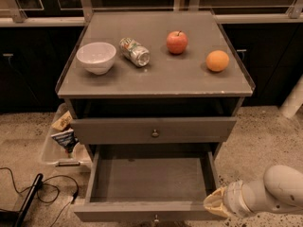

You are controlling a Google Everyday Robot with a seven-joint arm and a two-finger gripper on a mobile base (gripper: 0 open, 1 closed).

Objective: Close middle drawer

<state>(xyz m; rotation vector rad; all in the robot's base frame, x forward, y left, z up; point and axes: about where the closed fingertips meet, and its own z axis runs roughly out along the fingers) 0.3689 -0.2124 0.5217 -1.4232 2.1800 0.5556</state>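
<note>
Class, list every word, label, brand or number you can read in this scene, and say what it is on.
No text here can be read.
The can: label too blurred to read.
The snack packets in the bin: print unreadable.
The tool, at the front right corner of the open middle drawer: no text.

One camera looks down on the cabinet (156,82) front, pincer (215,204) lower right.

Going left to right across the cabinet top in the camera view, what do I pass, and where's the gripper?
White bowl, tipped can, apple, orange; the gripper sits lower right, by the front corner of the open middle drawer.
</note>
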